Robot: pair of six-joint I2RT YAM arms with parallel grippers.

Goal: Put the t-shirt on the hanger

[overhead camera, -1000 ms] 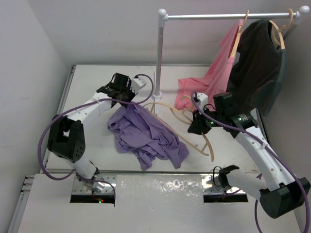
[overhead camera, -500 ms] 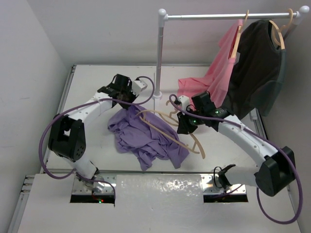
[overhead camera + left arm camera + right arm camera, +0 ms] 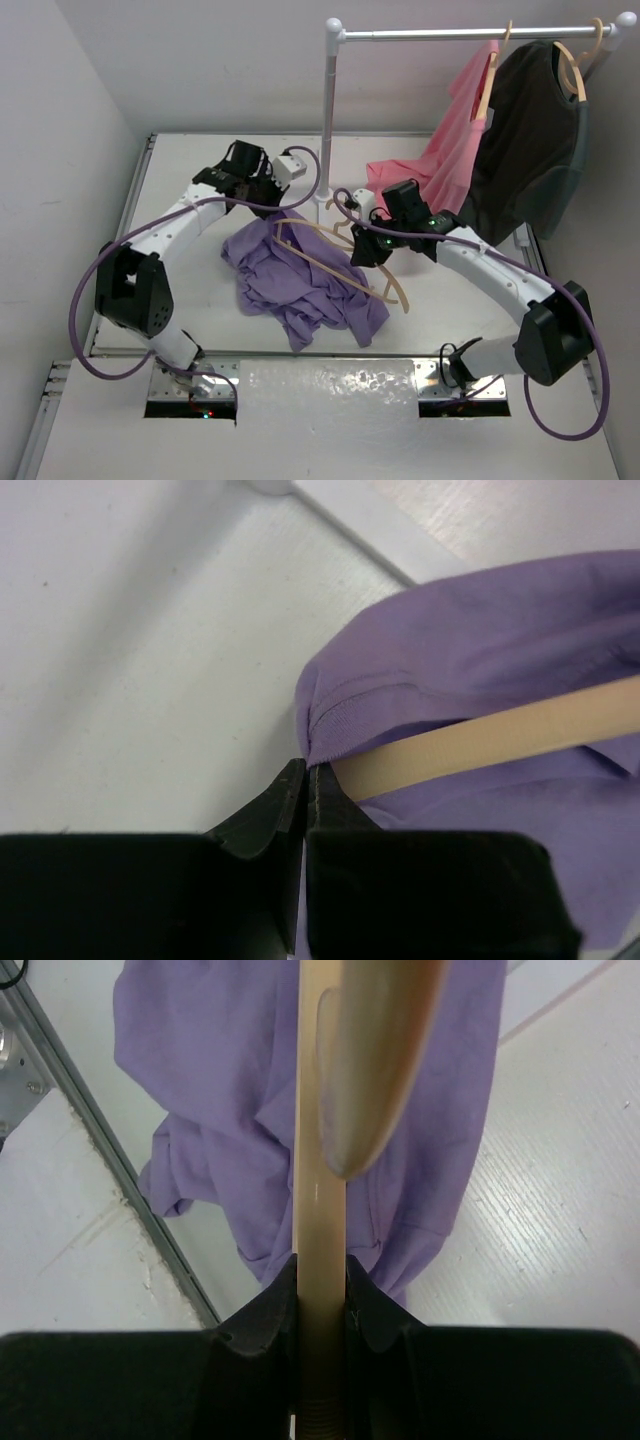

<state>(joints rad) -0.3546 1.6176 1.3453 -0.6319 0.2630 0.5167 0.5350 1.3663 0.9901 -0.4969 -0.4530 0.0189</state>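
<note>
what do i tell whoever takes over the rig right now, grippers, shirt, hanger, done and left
Left gripper: shut, pinching a ribbed edge of the t-shirt.
Right gripper: shut on the hanger, held above the shirt.
The t-shirt lies crumpled on the table, with one edge lifted by the left gripper.
Done: both things are gripped. One hanger arm seems to be poking into the opening by the pinched edge.
Left: feed the hanger fully in, seat both shoulders, leave the hook out of the neck.
</note>
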